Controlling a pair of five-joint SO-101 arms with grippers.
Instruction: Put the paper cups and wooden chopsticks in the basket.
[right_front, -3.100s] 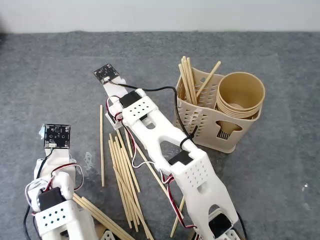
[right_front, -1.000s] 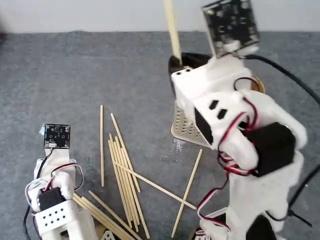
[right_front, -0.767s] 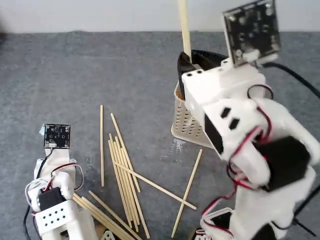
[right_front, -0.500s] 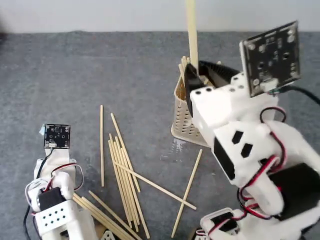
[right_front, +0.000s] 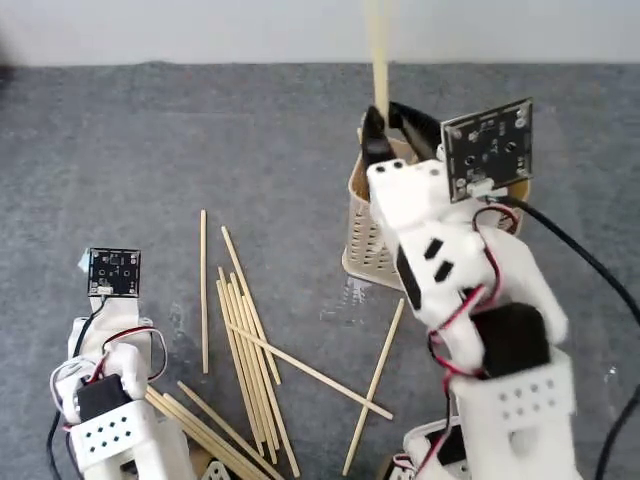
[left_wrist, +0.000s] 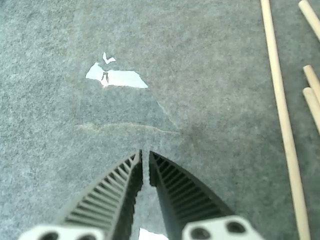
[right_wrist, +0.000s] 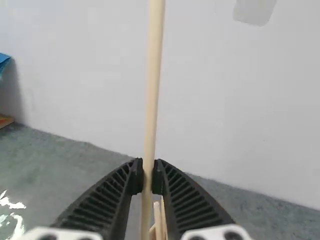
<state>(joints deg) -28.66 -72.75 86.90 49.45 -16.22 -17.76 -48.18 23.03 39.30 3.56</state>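
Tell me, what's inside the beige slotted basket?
The beige slotted basket is mostly covered by the right arm, hiding its contents. Above, the right gripper pinches one pale wooden chopstick upright.

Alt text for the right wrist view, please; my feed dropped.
The right gripper is shut on one chopstick, held upright against a white wall. More chopstick tips show beyond its fingers, with grey table behind.

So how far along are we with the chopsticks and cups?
Partway. Done: some chopstick tips appear to stand in the basket; its cup side is behind the arm. In hand: the right gripper holds one chopstick upright over the basket. To do: a scatter of loose chopsticks on the mat; the left gripper is shut and empty.
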